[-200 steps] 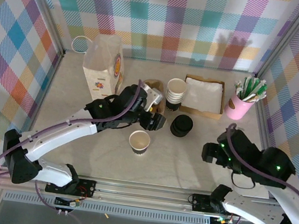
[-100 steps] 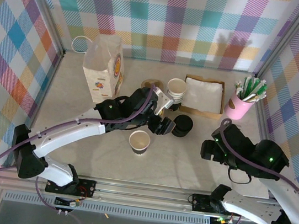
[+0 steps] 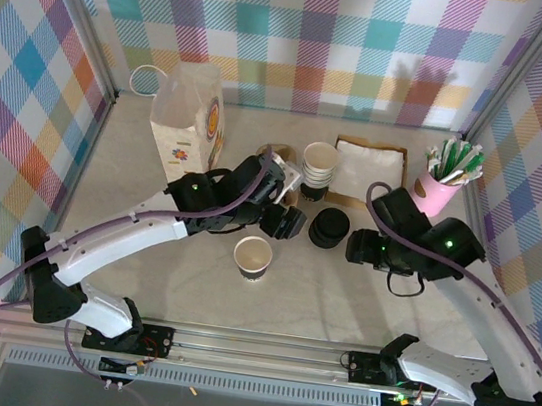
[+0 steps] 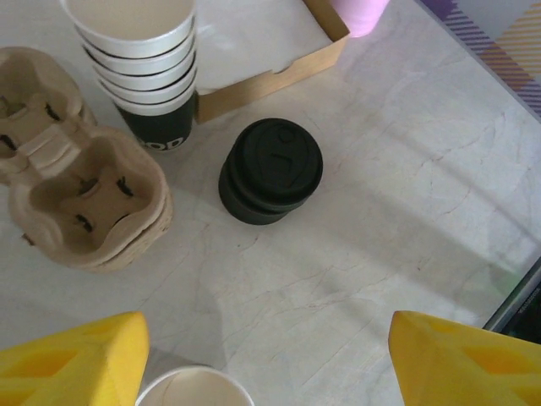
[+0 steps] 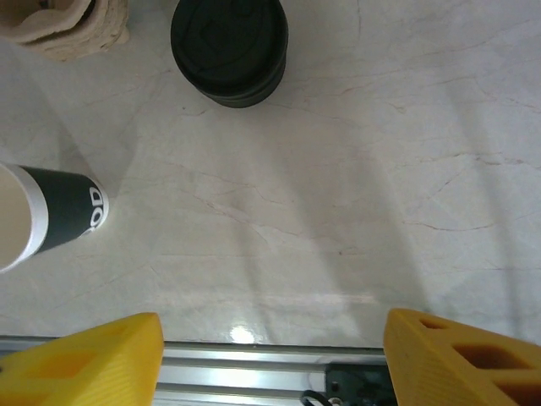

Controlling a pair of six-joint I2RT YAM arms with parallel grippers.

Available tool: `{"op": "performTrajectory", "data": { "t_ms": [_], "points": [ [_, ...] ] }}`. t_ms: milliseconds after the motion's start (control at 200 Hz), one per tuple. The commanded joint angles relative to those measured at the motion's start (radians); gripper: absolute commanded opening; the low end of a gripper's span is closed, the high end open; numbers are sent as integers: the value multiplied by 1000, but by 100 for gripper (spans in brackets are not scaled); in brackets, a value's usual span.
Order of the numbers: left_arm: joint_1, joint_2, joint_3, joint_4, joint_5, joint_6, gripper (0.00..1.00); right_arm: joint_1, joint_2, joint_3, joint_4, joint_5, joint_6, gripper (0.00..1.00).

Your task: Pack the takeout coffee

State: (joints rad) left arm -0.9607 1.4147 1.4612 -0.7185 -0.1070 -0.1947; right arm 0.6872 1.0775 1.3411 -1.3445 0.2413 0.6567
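Overhead: lidless dark grey paper cup (image 3: 253, 257) stands mid-table; left gripper (image 3: 283, 222) and right gripper (image 3: 356, 247) hover spread, empty. Left wrist: stacked black plastic lids (image 4: 272, 169) may lift together. Right wrist: a sweep could topple the cup.

This looks like a robot test cell in a laboratory, dressed as a small café corner. Checked cloth walls (image 3: 314, 38) hang on an aluminium frame (image 3: 80, 13) around a marble-look bench (image 3: 338, 303). The left arm (image 3: 114, 242) and the right arm (image 3: 497, 316) are bolted to a metal rail (image 3: 261, 348) at its near edge. The props are takeout goods: a paper bag (image 3: 186, 125), stacked cups (image 3: 319, 164), a pulp cup carrier (image 4: 84, 203) and a box of napkins (image 3: 368, 173).
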Motion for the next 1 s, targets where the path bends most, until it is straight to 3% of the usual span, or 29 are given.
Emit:
{"op": "performTrajectory", "data": {
  "t_ms": [0,165,440,540,800,995],
  "points": [
    [-9,-9,26,-105,-52,-41,74,-22,52,-11,77,-43,-66,76],
    [-9,-67,-8,-90,-99,-27,76,-71,114,-1,124,-59,-90,79],
    [-9,-143,-71,-56,-170,-19,75,-162,172,-16,227,-185,-189,73],
    [-9,-177,-99,-48,-147,-10,78,-176,188,-19,246,-197,-229,73],
    [-8,-335,-268,120,-156,19,82,-187,215,-18,297,-248,-430,80],
    [-9,-359,-277,95,-203,66,83,-193,203,-27,345,-274,-567,84]
  ]
}}
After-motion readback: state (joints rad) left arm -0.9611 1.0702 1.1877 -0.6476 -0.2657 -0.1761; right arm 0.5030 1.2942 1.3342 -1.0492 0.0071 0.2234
